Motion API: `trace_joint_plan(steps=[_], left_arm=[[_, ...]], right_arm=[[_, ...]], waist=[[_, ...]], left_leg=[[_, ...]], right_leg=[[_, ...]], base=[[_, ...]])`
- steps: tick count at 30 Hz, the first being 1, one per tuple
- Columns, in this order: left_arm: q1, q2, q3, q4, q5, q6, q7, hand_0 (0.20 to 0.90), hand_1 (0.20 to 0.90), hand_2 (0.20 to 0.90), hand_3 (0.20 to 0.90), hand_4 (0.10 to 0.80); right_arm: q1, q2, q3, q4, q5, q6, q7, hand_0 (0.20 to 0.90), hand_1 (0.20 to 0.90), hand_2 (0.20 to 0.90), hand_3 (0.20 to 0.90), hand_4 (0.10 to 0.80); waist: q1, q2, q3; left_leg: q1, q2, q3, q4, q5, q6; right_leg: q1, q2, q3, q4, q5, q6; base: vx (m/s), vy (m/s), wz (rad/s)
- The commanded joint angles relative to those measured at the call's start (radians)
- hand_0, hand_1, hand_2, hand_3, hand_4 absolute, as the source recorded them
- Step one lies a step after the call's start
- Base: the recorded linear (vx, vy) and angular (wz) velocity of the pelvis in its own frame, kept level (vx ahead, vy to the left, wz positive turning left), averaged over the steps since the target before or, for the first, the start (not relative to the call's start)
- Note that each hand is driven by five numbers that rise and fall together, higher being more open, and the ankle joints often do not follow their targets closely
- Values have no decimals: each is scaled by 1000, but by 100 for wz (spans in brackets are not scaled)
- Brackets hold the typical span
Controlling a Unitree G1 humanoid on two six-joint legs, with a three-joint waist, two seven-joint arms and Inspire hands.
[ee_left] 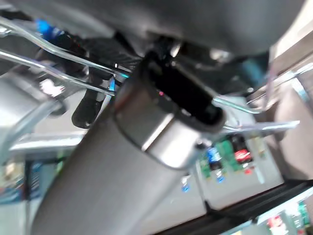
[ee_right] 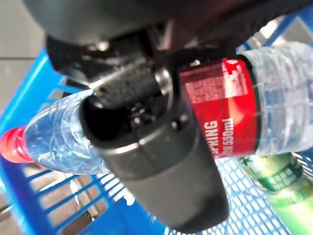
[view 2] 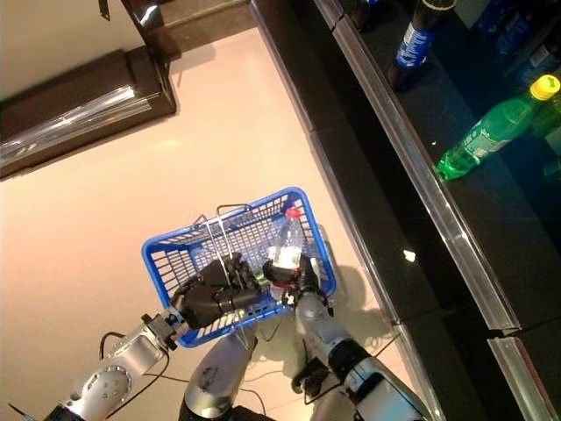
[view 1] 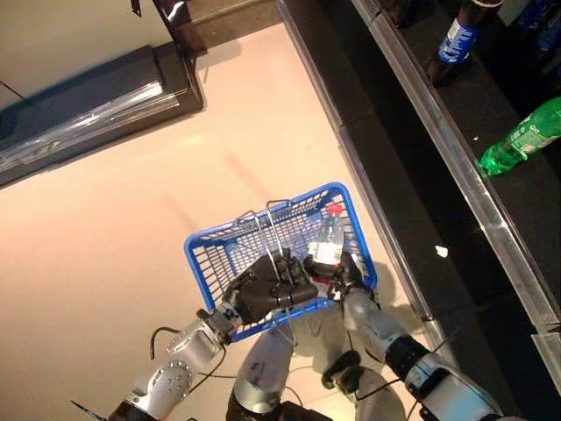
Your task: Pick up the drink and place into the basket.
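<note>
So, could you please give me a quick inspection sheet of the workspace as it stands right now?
Surface: pale floor under the basket.
Job's things: clear water bottle with red cap and red label, held over the blue basket; a green bottle already lies inside.
Clutter: nothing seen.
Hands: left hand curled on the basket's wire handles; right hand curled round the water bottle.
Cables: thin black cables loop loosely by the robot's arms.
Surroundings: dark shelf on the right with a green bottle standing and a dark bottle; dark unit upper left.
</note>
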State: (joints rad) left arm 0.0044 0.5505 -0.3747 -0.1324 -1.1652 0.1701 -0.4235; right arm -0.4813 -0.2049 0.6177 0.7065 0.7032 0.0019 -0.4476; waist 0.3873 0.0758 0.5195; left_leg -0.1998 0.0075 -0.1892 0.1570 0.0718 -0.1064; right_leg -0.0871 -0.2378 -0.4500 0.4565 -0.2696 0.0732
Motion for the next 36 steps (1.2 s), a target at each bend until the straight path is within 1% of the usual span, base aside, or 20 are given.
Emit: trace_joint_plan(steps=[1, 4, 10, 13, 22, 27, 30, 31, 32, 33, 34, 36], left_arm=[[-206, -81, -27, -437, -129, -99, -283, 300, 300, 300, 200, 100], [-253, -75, -69, -434, -110, -98, -263, 300, 300, 300, 200, 100], [-285, -62, -76, -421, -169, -53, -263, 300, 300, 300, 200, 100], [-287, -59, -78, -414, -159, -35, -275, 300, 300, 300, 200, 100], [-281, -44, -60, -406, -179, -25, -299, 300, 300, 300, 200, 100], [-283, -47, -56, -407, -196, -19, -297, 300, 300, 300, 200, 100], [-285, -49, -59, -408, -200, -13, -296, 300, 300, 300, 200, 100], [-287, -50, -60, -408, -201, -14, -295, 300, 300, 300, 200, 100], [-289, -52, -63, -407, -201, -15, -295, 300, 300, 300, 200, 100], [-291, -54, -63, -406, -200, -15, -295, 300, 300, 300, 200, 100], [-292, -58, -64, -405, -202, -15, -294, 300, 300, 300, 200, 100], [-291, -60, -64, -402, -204, -19, -296, 300, 300, 300, 200, 100]], right_arm=[[-146, 110, 30, -44, 95, -120, 83, 300, 300, 300, 200, 100], [-161, 118, 18, -33, 209, -110, 120, 300, 300, 300, 200, 100], [-192, 119, -10, 24, 394, -67, 223, 300, 300, 300, 200, 100], [-222, 105, -34, 55, 467, -41, 256, 300, 300, 300, 200, 100], [-272, 66, -92, 134, 568, 3, 304, 300, 300, 300, 200, 100], [-289, 53, -136, 218, 588, 17, 300, 300, 300, 300, 200, 100], [-299, 55, -166, 256, 612, 15, 274, 300, 300, 300, 200, 100], [-302, 56, -173, 267, 615, 13, 273, 389, 389, 389, 304, 204], [-307, 56, -182, 280, 619, 10, 274, 684, 684, 684, 647, 547], [-310, 55, -189, 287, 622, 10, 275, 804, 804, 804, 787, 687], [-314, 54, -202, 295, 629, 12, 272, 900, 900, 900, 900, 800], [-319, 50, -210, 304, 627, 13, 274, 900, 900, 900, 900, 800]], waist=[[-21, -23, -74], [-33, -25, -77], [-34, -23, -76], [-31, -18, -75], [-29, -3, -68], [-27, 2, -61], [-26, 6, -56], [-26, 7, -55], [-27, 9, -53], [-27, 10, -51], [-29, 13, -48], [-30, 16, -44]], left_leg=[[-3, -84, 12, 91, -63, 72], [-1, -80, 24, 91, -64, 72], [-10, -81, 35, 103, -68, 77], [-14, -84, 36, 106, -68, 80], [-33, -87, 44, 122, -70, 89], [-38, -88, 49, 129, -72, 93], [-40, -89, 51, 135, -74, 95], [-41, -89, 52, 137, -75, 96], [-43, -89, 54, 138, -75, 97], [-44, -89, 55, 138, -75, 98], [-44, -89, 56, 139, -75, 98], [-45, -89, 57, 141, -75, 99]], right_leg=[[58, 73, 28, -222, 219, -40], [56, 71, 38, -222, 222, -37], [47, 62, 37, -212, 225, -34], [41, 57, 34, -204, 225, -33], [4, 39, 31, -161, 219, -34], [-9, 31, 28, -140, 216, -33], [-15, 27, 28, -124, 212, -33], [-18, 25, 28, -120, 212, -32], [-21, 24, 28, -116, 211, -31], [-24, 23, 29, -113, 211, -31], [-27, 22, 31, -107, 210, -31], [-32, 19, 32, -101, 210, -30]], base=[[27, 54, 3], [32, 54, 0], [14, 17, -1], [0, 0, 0], [-3, 26, 0], [0, 0, 0], [0, 0, 0], [8, 9, 3], [3, 11, 3], [6, 17, 3], [0, 0, 0], [0, 0, 0]])
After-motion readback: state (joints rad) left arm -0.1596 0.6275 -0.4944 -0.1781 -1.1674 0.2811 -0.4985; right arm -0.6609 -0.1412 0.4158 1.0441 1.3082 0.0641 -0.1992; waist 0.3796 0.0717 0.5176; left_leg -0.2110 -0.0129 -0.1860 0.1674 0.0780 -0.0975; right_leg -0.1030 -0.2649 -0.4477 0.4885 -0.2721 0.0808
